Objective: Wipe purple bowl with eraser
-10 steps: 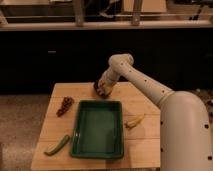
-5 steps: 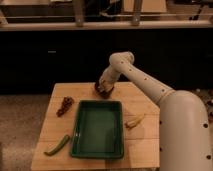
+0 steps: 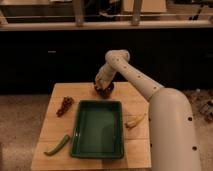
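The purple bowl (image 3: 105, 93) lay directly beneath the gripper (image 3: 101, 84), on the desk (image 3: 60, 92) just beyond the green tray (image 3: 97, 131). The gripper pointed down into the bowl, apparently touching it. Whether it was open or clamped on the eraser could not be told, as no eraser showed. The arm reached in from the right, its forearm sloping down-left.

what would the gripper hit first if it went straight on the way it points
Most likely the purple bowl: the gripper points down right over it, near the far edge of the table. Whether they already touch is unclear.
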### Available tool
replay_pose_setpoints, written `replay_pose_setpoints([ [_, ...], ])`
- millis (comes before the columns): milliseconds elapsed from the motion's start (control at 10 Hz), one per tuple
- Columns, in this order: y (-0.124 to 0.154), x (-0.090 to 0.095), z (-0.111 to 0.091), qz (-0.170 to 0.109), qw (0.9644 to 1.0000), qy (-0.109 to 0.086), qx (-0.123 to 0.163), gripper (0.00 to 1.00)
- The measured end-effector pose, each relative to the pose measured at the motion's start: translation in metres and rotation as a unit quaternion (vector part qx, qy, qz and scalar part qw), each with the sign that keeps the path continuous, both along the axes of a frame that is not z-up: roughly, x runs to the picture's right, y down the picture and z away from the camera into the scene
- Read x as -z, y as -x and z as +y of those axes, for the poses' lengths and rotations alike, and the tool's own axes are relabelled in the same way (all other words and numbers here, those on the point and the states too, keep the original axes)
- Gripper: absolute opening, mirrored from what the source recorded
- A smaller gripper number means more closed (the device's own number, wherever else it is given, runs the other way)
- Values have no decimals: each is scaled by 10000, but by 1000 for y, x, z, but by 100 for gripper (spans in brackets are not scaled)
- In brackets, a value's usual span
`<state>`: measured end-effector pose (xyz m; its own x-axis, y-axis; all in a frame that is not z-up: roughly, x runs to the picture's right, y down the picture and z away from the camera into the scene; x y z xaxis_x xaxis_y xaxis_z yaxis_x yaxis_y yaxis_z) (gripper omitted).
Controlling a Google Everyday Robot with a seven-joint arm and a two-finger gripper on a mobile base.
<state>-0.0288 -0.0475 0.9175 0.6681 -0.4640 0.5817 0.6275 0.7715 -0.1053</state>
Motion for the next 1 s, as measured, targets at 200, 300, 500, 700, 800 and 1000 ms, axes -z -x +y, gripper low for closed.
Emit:
replay_pose_setpoints([
  [200, 9, -1, 1, -125, 9999, 25, 101, 0],
  [300, 12, 0, 2, -162, 9998, 32, 134, 0],
  [500, 14, 6, 8, -221, 9995, 64, 198, 0],
  [700, 3, 13, 21, -150, 9996, 150, 163, 0],
  [800, -7, 16, 25, -74, 9997, 178, 117, 0],
  [1000, -22, 18, 28, 71, 9998, 200, 41, 0],
])
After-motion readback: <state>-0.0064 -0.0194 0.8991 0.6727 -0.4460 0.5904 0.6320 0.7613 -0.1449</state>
